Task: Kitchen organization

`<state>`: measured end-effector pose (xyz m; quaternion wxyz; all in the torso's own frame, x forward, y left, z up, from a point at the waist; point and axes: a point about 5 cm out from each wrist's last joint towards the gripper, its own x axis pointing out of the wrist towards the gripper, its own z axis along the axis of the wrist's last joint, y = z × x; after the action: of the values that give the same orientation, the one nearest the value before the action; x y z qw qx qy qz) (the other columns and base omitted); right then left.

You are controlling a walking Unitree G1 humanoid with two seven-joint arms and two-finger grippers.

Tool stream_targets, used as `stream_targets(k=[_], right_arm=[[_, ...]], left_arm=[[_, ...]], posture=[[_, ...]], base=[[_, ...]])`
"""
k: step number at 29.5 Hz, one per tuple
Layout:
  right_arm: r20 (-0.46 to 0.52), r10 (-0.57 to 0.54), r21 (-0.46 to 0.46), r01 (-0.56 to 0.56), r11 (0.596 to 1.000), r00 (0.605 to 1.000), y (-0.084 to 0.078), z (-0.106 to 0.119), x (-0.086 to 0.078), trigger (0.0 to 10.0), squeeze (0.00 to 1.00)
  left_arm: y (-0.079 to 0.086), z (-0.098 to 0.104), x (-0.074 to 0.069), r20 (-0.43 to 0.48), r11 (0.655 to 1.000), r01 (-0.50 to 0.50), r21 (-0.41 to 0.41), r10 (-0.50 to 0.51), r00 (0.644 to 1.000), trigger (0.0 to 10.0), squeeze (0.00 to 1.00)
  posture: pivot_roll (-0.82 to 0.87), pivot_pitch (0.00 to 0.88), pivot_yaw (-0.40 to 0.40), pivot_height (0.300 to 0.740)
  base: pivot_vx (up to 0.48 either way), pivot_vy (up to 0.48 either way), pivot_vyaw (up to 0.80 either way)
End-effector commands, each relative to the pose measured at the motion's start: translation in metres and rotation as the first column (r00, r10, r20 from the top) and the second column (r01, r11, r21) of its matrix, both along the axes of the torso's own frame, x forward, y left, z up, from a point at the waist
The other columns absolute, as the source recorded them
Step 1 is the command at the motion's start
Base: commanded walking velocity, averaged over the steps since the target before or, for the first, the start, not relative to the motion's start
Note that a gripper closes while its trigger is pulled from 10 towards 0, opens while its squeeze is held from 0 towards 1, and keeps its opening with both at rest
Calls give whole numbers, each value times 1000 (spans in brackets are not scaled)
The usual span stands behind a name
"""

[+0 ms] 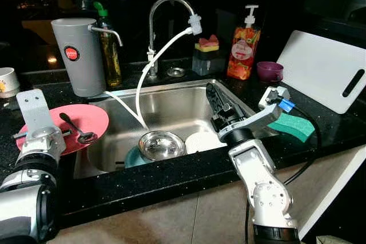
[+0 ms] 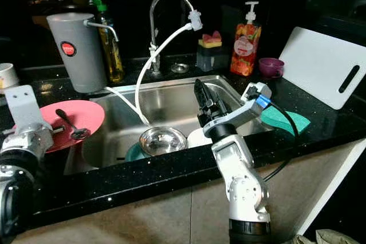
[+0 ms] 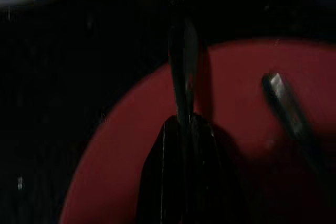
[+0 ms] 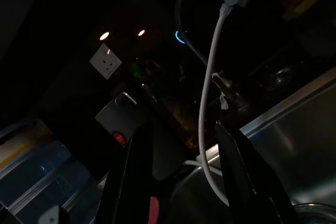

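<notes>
A red plate (image 1: 94, 115) lies on the black counter left of the steel sink (image 1: 171, 101), with a spoon (image 1: 86, 136) on it. My left gripper (image 3: 182, 124) hovers over the plate's near-left part, shut on what looks like a thin dark utensil (image 3: 180, 61). In the sink sit a steel bowl (image 1: 162, 144) on a teal plate (image 1: 131, 158) and a white dish (image 1: 200, 140). My right gripper (image 1: 213, 92) hangs over the sink's right side, above the white dish, open with nothing between its fingers (image 4: 136, 171).
A faucet (image 1: 166, 4) with a white hose (image 1: 150, 67) reaches into the sink. Behind stand a grey canister (image 1: 77, 55), an oil bottle (image 1: 110, 55), a soap bottle (image 1: 244, 44) and a purple cup (image 1: 269, 71). A green sponge (image 1: 294, 125) and white cutting board (image 1: 323, 70) are right.
</notes>
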<state>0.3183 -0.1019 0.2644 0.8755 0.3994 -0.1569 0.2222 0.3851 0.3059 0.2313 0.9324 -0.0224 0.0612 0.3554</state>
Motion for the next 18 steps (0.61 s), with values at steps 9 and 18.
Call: stream_targets(k=[9, 18], right_arm=[[44, 49, 8, -49, 999, 998, 5, 10, -3, 10000, 0], [160, 182, -16, -181, 983, 970, 16, 30, -19, 10000, 0]], left_arm=[[-81, 93, 17, 315, 814, 488, 315, -575, 756, 10000, 0], [-174, 72, -15, 44, 181, 853, 490, -982, 183, 10000, 0]], posture=[[95, 59, -23, 740], [81, 64, -10, 740]], base=[[0, 0, 0], [0, 0, 0]])
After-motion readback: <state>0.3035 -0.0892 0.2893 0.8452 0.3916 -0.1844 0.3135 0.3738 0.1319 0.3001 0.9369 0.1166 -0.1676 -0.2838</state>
